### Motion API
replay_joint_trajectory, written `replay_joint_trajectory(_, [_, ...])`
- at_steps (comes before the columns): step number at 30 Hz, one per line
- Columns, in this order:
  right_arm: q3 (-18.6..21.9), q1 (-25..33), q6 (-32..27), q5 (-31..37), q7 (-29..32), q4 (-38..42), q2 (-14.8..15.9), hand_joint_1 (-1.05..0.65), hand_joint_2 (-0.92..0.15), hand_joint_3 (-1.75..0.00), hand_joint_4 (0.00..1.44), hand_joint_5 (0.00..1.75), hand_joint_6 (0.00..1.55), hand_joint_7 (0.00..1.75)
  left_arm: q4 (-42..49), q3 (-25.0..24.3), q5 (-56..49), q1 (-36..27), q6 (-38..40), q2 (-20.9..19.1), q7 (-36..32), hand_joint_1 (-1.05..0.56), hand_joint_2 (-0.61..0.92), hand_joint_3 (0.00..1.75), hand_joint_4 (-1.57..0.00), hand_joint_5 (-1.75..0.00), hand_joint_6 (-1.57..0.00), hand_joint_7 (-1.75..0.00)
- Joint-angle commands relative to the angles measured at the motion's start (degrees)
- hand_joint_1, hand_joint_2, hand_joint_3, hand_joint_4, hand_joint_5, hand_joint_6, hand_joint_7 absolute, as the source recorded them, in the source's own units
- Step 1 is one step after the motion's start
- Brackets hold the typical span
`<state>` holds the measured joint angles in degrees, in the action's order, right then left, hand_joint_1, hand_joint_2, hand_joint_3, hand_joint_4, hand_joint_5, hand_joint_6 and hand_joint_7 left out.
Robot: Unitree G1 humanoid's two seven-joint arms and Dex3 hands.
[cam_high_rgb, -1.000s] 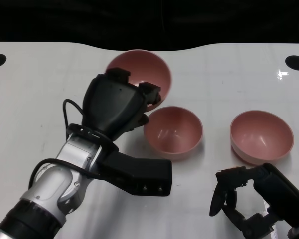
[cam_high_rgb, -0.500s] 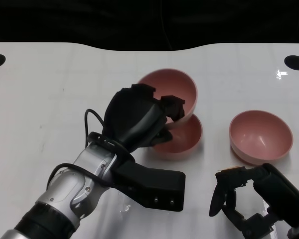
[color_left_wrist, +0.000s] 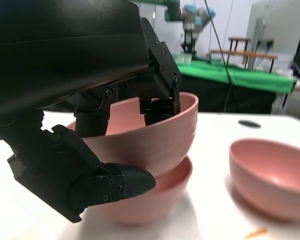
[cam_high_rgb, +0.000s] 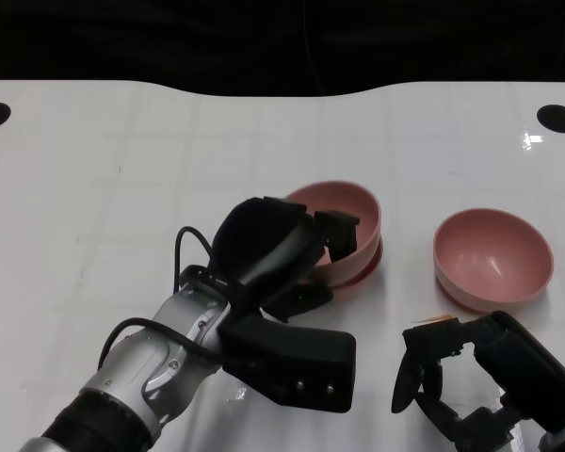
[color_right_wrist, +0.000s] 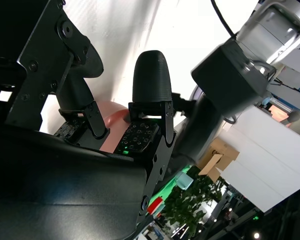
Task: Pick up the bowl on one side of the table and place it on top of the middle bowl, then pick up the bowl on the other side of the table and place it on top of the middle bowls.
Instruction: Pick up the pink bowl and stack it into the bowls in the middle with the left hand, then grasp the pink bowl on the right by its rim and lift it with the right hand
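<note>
Change: since a second ago the left hand (cam_high_rgb: 278,250) has carried the first bowl (cam_high_rgb: 344,215) from about 11 o'clock of the middle bowl (cam_high_rgb: 363,266) down to it — the bowl is now held just at its rim, tilted, not yet nested.
Left hand: it still grips the near rim of the first bowl, fingers inside and thumb under, as the left wrist view shows.
Meaning: by judgement the first placing is almost done; only the last lowering and the release remain.
Right hand: the right hand (cam_high_rgb: 452,377) waits low at 5 o'clock of the stack, holding nothing, fingers closed.
Third bowl: the last bowl (cam_high_rgb: 493,257) stands at 3 o'clock of the stack, near but apart from it.
Room: the desk (cam_high_rgb: 104,179) is open toward 9 and 12 o'clock — the left arm can withdraw there; its far edge is well apart.
</note>
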<state>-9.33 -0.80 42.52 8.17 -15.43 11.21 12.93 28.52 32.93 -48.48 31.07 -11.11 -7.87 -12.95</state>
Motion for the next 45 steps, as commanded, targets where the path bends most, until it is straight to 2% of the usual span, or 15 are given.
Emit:
replay_joint_trajectory(1, [0.31, 0.53, -0.17, -0.76, 0.16, -0.95, 0.45, 0.29, -0.05, -1.60, 1.00, 1.56, 1.01, 1.11, -3.29, 2.16, -4.29, 1.67, 4.86, -2.48, 7.39, -0.42, 0.84, 0.46, -0.53, -0.74, -0.57, -0.33])
replay_joint_trajectory(3, [0.29, 0.44, -0.07, -0.99, 0.00, -0.81, 0.52, 0.29, -0.06, -1.59, 0.99, 1.56, 1.01, 1.11, -5.33, 3.45, -7.50, 1.95, 7.16, -3.48, 9.71, -0.53, 0.90, 0.39, -0.38, -0.46, -0.47, -0.12])
replay_joint_trajectory(4, [0.31, 0.36, 0.09, -0.99, 0.01, -0.66, 0.55, 0.29, -0.06, -1.58, 0.99, 1.56, 1.01, 1.11, -6.36, 4.07, -9.25, 1.96, 8.20, -3.96, 10.33, -0.56, 0.91, 0.38, -0.33, -0.41, -0.43, -0.08])
replay_joint_trajectory(7, [0.35, 0.20, 0.53, -1.05, 0.05, -0.24, 0.54, 0.29, -0.07, -1.57, 1.00, 1.56, 1.01, 1.11, -9.36, 5.08, -12.59, 1.63, 10.56, -4.98, 12.87, -0.67, 0.92, 0.42, -0.17, -0.33, -0.36, -0.02])
replay_joint_trajectory(9, [0.30, 0.18, 0.51, -1.23, -0.04, -0.15, 0.50, 0.30, -0.07, -1.56, 0.99, 1.56, 1.00, 1.11, -11.37, 5.43, -13.93, 1.29, 11.64, -5.65, 14.68, -0.76, 0.92, 0.53, -0.04, -0.36, -0.29, 0.00])
replay_joint_trajectory(11, [0.25, 0.23, 0.39, -1.52, -0.10, -0.10, 0.38, 0.30, -0.07, -1.56, 1.00, 1.56, 1.00, 1.11, -13.32, 5.10, -13.97, 0.67, 11.95, -6.21, 15.79, -0.80, 0.92, 0.59, -0.01, -0.35, -0.25, 0.00])
replay_joint_trajectory(14, [0.19, 0.20, 0.65, -1.73, -0.07, 0.06, 0.33, 0.30, -0.07, -1.56, 1.00, 1.56, 1.00, 1.12, -16.29, 3.90, -13.11, -0.75, 11.82, -7.07, 15.67, -0.84, 0.92, 0.68, 0.00, -0.22, -0.15, -0.01])
replay_joint_trajectory(18, [0.17, 0.22, 0.59, -1.75, -0.07, 0.09, 0.40, 0.30, -0.07, -1.55, 1.00, 1.56, 1.00, 1.12, -20.83, 1.42, -10.77, -3.26, 11.79, -8.09, 16.09, -0.86, 0.92, 0.72, 0.00, -0.07, -0.05, -0.01])
replay_joint_trajectory(20, [0.20, 0.20, 0.54, -1.76, -0.09, 0.14, 0.48, 0.30, -0.07, -1.55, 1.00, 1.55, 1.00, 1.12, -23.27, -0.73, -8.17, -5.01, 10.79, -8.92, 15.66, -0.86, 0.92, 0.71, 0.00, -0.05, -0.04, -0.01])
replay_joint_trajectory(29, [0.30, 0.08, 0.45, -1.86, -0.20, 0.42, 0.66, 0.29, -0.09, -1.53, 1.00, 1.52, 1.00, 1.11, -30.92, -8.96, 0.20, -13.47, 5.08, -12.47, 13.09, -0.83, 0.92, 0.68, -0.06, -0.13, -0.09, -0.04])
replay_joint_trajectory(31, [0.36, -0.01, 0.74, -1.48, -0.02, 0.64, 0.74, 0.28, -0.09, -1.53, 1.01, 1.52, 1.00, 1.11, -32.33, -10.85, 2.68, -15.63, 3.18, -12.95, 12.42, -0.81, 0.92, 0.62, -0.02, -0.27, -0.12, -0.06])
replay_joint_trajectory(36, [0.43, 0.01, 1.03, -1.06, 0.20, 0.86, 0.80, 0.26, -0.09, -1.53, 1.01, 1.53, 1.00, 1.10, -36.24, -14.97, 6.31, -21.01, -0.26, -14.49, 11.75, -0.78, 0.92, 0.58, 0.00, -0.38, -0.14, -0.07])
replay_joint_trajectory(37, [0.44, 0.03, 1.10, -1.07, 0.20, 0.88, 0.81, 0.25, -0.09, -1.53, 1.01, 1.53, 1.00, 1.10, -36.85, -15.76, 6.82, -22.05, -0.97, -14.73, 11.49, -0.77, 0.92, 0.57, 0.00, -0.48, -0.16, -0.08])
replay_joint_trajectory(40, [0.40, 0.19, 1.04, -0.99, 0.10, 0.55, 0.96, 0.22, -0.08, -1.54, 1.00, 1.53, 1.00, 1.09, -37.97, -17.80, 7.45, -25.13, -3.55, -15.62, 10.01, -0.75, 0.92, 0.57, 0.00, -0.62, -0.21, -0.10])
replay_joint_trajectory(45, [0.53, 0.46, 0.72, -1.28, -0.03, 0.26, 1.10, 0.20, -0.09, -1.53, 1.00, 1.52, 1.00, 1.09, -39.90, -20.61, 8.80, -30.21, -6.91, -16.12, 8.53, -0.71, 0.92, 0.53, -0.05, -0.72, -0.29, -0.13])
